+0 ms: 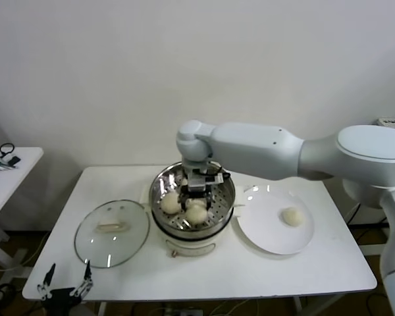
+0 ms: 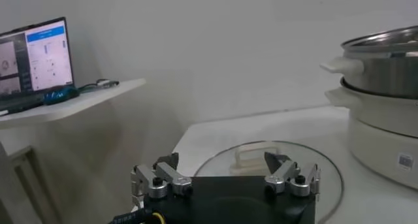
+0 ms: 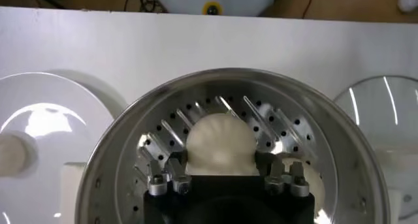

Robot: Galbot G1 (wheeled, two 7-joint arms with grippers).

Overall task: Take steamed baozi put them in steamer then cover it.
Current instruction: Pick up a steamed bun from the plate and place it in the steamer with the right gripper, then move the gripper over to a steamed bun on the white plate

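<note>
The steamer (image 1: 163, 185) stands mid-table, a shiny pot on a cream base. My right gripper (image 1: 197, 196) reaches down into it, shut on a steamed baozi (image 3: 221, 140) over the perforated tray (image 3: 274, 124). Two more baozi (image 1: 170, 203) lie inside beside it. One baozi (image 1: 291, 216) stays on the white plate (image 1: 270, 237) to the right. The cover (image 1: 112, 232), a glass lid with a cream handle (image 2: 251, 155), lies flat left of the steamer. My left gripper (image 2: 225, 170) waits open near the table's front left corner, just short of the lid.
A side table (image 1: 6, 171) with small items stands at the far left. A laptop (image 2: 36, 62) sits on a shelf behind the left arm. The steamer's side handle (image 2: 341, 65) sticks out toward the lid.
</note>
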